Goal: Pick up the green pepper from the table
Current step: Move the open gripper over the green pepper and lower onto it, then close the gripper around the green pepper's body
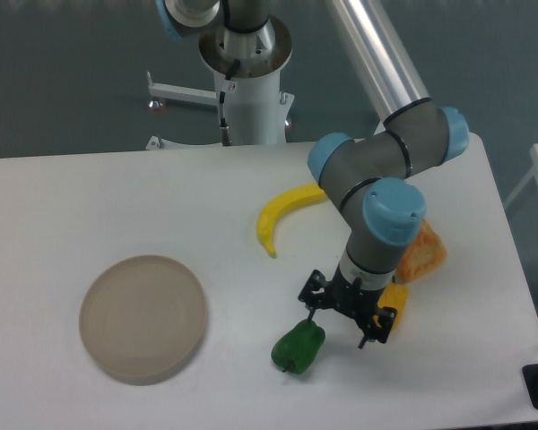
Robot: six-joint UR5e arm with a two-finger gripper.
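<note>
Your green pepper sits on the white table near the front edge, stem end tilted toward 7 o'clock. The gripper hangs just beside it at about 1 o'clock from the pepper, fingers spread apart and holding nothing, 1 fingertip right over the pepper's upper edge. Watch the yellow-orange pepper: it's tucked right behind the wrist, at 3 o'clock of the gripper, partly hidden. An orange lumpy thing lies further at 2 o'clock. The banana is at 12 o'clock of the green pepper, well apart. The round beige plate sits off at 9 o'clock.
</note>
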